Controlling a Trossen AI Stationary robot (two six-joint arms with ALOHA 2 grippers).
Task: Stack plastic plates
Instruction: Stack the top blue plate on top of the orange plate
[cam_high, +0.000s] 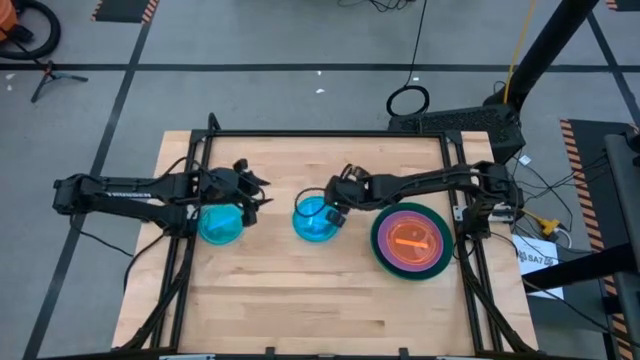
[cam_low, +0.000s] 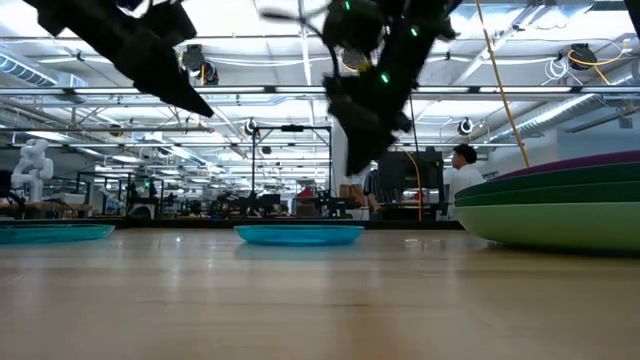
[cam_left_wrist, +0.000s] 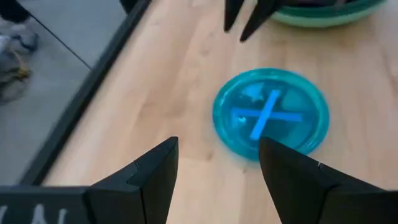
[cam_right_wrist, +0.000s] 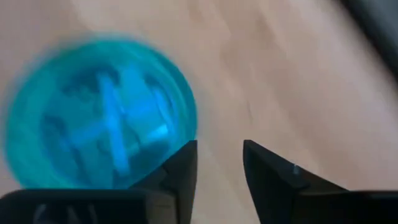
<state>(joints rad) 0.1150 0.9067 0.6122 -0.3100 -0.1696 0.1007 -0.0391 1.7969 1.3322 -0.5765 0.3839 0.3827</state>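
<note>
Plates (cam_high: 316, 219): light, stiff, slick; best pinched at the rim. Right pincer (cam_high: 336, 205) narrow, left pincer (cam_high: 255, 192) wide, both empty.

On the wooden surface (cam_high: 320, 300), two cyan-blue plates lie apart: one (cam_high: 221, 223) under the left claw (cam_high: 252, 196), the other (cam_high: 316, 218) near the middle, just beside the right claw (cam_high: 335, 203). Toward the right edge sits a stack (cam_high: 411, 241) (an orange plate (cam_high: 411, 236) on top, purple and dark green rims showing around it). Both claws seem to hover above the plates, though their fingers are too small to read.
</note>
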